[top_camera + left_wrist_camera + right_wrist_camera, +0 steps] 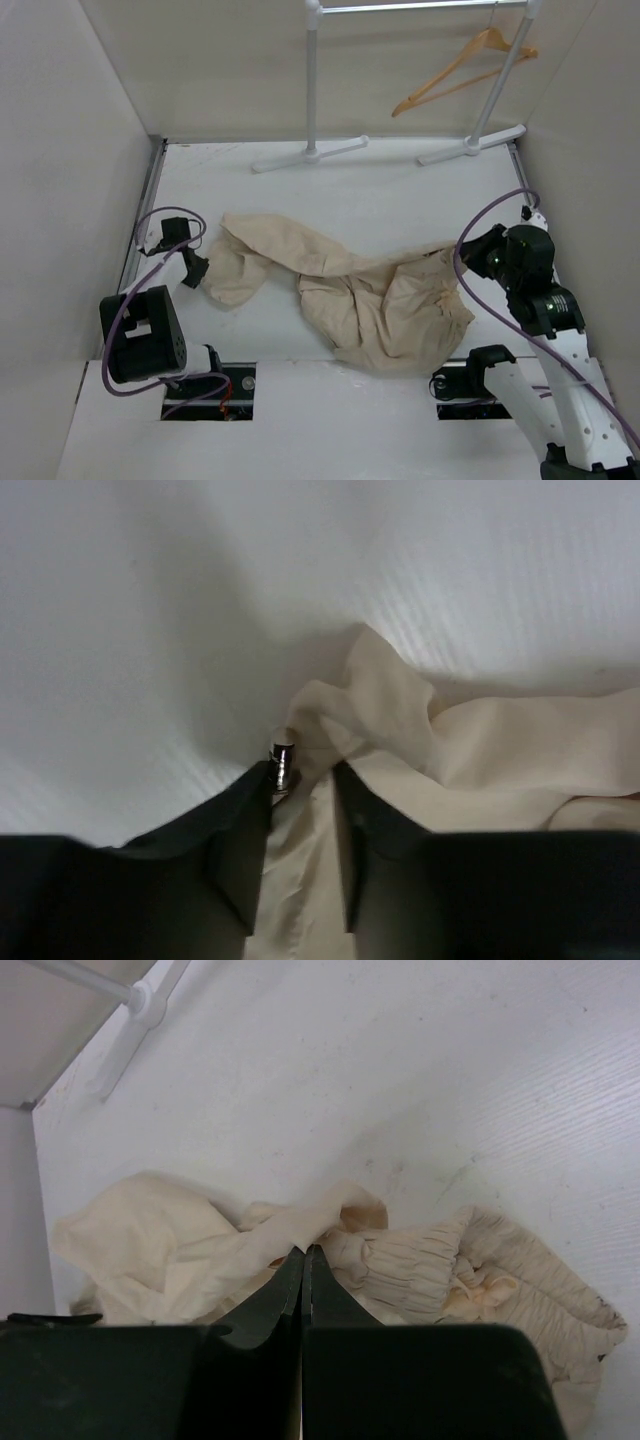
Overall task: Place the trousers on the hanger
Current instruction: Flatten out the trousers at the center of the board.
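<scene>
Trousers [380,300]: crumpled on the counter [400,195], stretched between both pincers.
Left pincer [300,780]: released, jaws apart astride the trousers' leg end, with cloth showing in the gap.
Right pincer [303,1252]: clenched tight, its tips at a fold of the trousers beside the gathered waistband; cannot tell if cloth is pinched.
Hanger [465,70]: hooked on the rack [312,90], well beyond the trousers.

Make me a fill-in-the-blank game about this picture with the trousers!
The light orange-tan wooden hanger hangs on the white metal ____.
The wrinkled beige cloth trousers lie on the white ____.
The right arm's black tool is ____ (open or shut).
Missing words: rack, table, shut.
</scene>
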You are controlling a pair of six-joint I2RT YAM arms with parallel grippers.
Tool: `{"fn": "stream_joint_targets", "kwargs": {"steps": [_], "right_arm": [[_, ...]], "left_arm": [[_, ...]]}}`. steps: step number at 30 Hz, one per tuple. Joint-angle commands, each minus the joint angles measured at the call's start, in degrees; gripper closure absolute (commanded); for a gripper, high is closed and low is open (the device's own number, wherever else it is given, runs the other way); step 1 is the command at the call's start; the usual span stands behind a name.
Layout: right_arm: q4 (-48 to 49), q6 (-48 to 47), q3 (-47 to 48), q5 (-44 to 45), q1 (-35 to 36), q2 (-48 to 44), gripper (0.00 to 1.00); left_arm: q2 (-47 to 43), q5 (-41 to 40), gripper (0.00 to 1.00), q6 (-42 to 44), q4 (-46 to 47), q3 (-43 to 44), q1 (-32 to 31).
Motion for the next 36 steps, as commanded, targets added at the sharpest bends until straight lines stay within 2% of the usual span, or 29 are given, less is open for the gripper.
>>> {"fn": "stream_joint_targets", "kwargs": {"steps": [1,3,5,11,16,18,20,22,24,26,29,32,36], "right_arm": [[3.30,0.49,0.83,-0.83,0.78,-1.27,1.00],[2.51,0.32,2.58,-0.66,0.78,-1.36,1.00],[1.28,0.05,5.57,0.13,0.78,-1.71,1.00],[-7.68,-1.96,21.11,5.92,1.39,-5.21,1.00],[-15.24,-6.62,37.11,14.54,2.01,-7.24,1.00],[-16.83,-7.33,42.91,16.56,2.54,-7.42,1.00],[-17.71,-7.68,46.26,17.53,2.71,-7.33,1.00],[-17.45,-8.21,45.67,18.94,2.97,-7.25,1.00],[-15.27,-7.34,40.06,20.34,3.76,-6.90,1.00],[-8.78,-5.67,31.55,21.58,4.73,-5.67,1.00],[0.89,-4.78,24.85,20.80,4.39,1.51,1.00],[7.05,-4.61,23.25,15.71,-1.22,9.43,1.00],[14.88,-2.59,20.44,6.31,-12.11,21.98,1.00]], "left_arm": [[4.11,1.14,0.88,-3.08,6.35,0.11,2.08],[-0.34,0.80,0.94,-4.66,5.39,1.96,2.53],[-8.07,-0.87,0.96,-5.37,2.06,6.07,2.27],[-26.54,-11.24,0.97,-4.67,-13.58,27.50,0.60],[-32.00,-13.53,0.98,-4.32,-20.36,39.57,5.25],[-33.32,-18.25,0.98,-3.79,-22.29,43.87,5.70],[-33.50,-22.48,0.98,-1.60,-23.27,46.25,5.09],[-33.33,-26.44,0.98,0.69,-23.09,46.62,3.94],[-32.11,-28.65,0.97,2.01,-22.22,45.04,3.06],[-29.82,-28.22,0.97,2.01,-19.24,41.01,2.97],[-23.33,-24.71,0.98,1.49,-15.20,36.61,3.32],[-17.00,-23.38,0.98,1.66,-10.89,35.80,3.06],[-3.05,-21.80,0.98,3.06,-6.75,41.15,2.97]]}}
